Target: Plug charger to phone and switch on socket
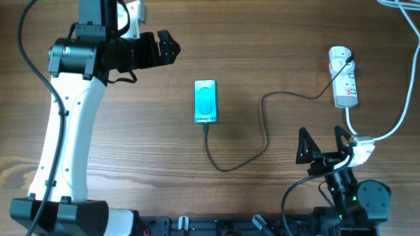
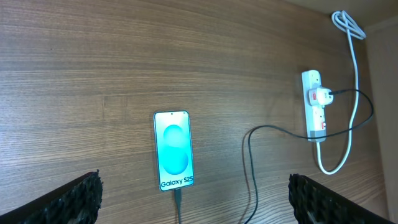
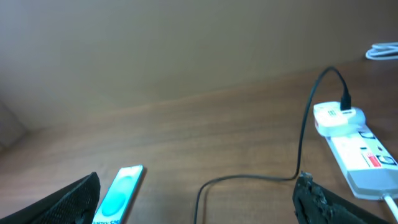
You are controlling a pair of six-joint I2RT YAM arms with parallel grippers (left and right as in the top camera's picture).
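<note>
The phone [image 1: 205, 101] lies flat mid-table, cyan screen lit, "Galaxy" lettering at its near short edge. It also shows in the left wrist view [image 2: 173, 150] and the right wrist view [image 3: 122, 191]. The charger cable [image 1: 264, 124] has its tip in the phone's near edge, loops across the wood and ends in a plug seated in the white socket strip [image 1: 344, 77], which also shows in the wrist views [image 2: 314, 104] [image 3: 354, 140]. My left gripper [image 1: 164, 47] is open and empty, up at the far left. My right gripper [image 1: 323, 143] is open and empty near the front right.
A thick white lead [image 1: 394, 128] runs from the socket strip toward the right edge and loops past my right arm. The left arm's white body [image 1: 65, 131] stretches along the table's left side. Bare wood surrounds the phone.
</note>
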